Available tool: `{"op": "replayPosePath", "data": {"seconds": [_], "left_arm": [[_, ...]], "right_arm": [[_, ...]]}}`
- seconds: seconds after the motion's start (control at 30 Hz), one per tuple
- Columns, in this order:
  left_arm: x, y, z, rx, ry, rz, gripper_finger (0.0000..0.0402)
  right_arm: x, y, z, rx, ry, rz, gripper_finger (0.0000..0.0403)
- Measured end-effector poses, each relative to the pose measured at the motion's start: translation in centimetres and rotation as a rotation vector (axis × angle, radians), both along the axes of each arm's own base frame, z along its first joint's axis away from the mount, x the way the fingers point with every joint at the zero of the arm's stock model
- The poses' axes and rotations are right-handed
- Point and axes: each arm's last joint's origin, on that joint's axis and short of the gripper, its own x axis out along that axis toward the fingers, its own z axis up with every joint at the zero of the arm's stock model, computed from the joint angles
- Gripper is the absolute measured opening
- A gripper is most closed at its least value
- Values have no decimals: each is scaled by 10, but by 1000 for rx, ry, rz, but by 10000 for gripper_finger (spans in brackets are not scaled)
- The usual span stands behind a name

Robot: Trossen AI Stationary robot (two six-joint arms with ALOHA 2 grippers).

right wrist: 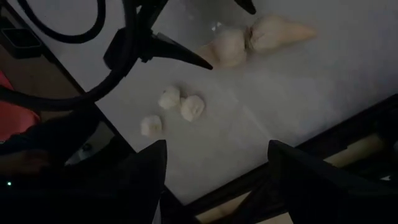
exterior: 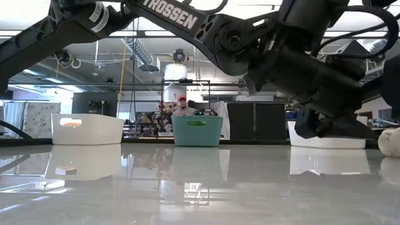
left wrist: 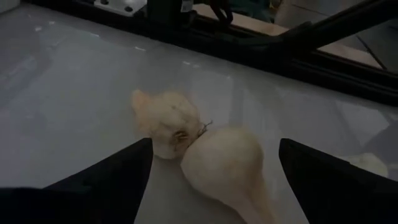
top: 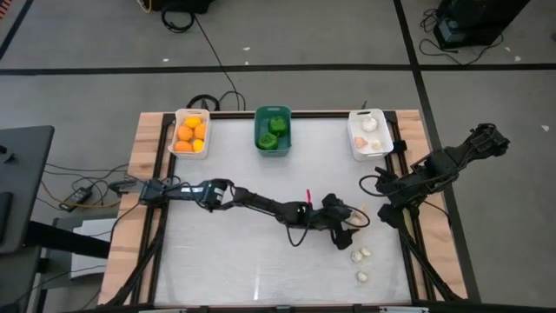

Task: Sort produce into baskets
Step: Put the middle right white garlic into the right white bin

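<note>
Reaching with left claw (left wrist: 211,163) | fingers apart, straddling two touching garlic bulbs (left wrist: 166,121) on tabletop (top: 226,261) near right edge | risk I saw: closing could pinch both or squirt one away | right claw (right wrist: 214,155) parked, apart, at right edge

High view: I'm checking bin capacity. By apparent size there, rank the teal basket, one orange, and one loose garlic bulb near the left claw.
1. Teal basket, clearly largest.
2. Orange in the left white basket.
3. Loose garlic bulb, slightly smaller than the orange; close, so that ranking is unsure.
</note>
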Motion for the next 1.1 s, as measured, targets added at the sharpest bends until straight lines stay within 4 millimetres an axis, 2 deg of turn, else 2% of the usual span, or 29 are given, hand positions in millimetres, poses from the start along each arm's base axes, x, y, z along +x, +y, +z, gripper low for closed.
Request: {"op": "replayPosePath", "data": {"seconds": [0.13, 0.27, 0.47, 0.6, 0.77, 0.9, 0.97, 1.03, 1.1], "left_arm": [[0, -7, -9, -13, -13, -3, 353], [0, -12, -29, -14, -13, 57, 353], [1, -11, -35, -30, -44, 96, 343], [1, -12, -37, 36, -35, 71, 299], [3, -7, -36, 135, -46, 35, 212], [8, 5, -24, 159, -39, 34, 159], [9, 9, -10, 170, 14, 35, 144], [10, 15, 10, 189, 58, 40, 138], [8, 21, 41, 231, 83, 44, 137]], "right_arm": [[0, 0, 0, 3, 3, -12, 289], [1, 0, 0, 9, 4, -25, 289], [1, 1, 0, 22, 9, -43, 289], [1, 1, 0, 29, 14, -47, 289], [1, 1, 0, 19, 8, -51, 289], [1, 0, 0, -10, -8, -46, 289], [2, -1, 0, -37, -26, -44, 289], [2, -2, 0, -69, -47, -41, 289], [1, -4, 1, -94, -65, -53, 289]]}}
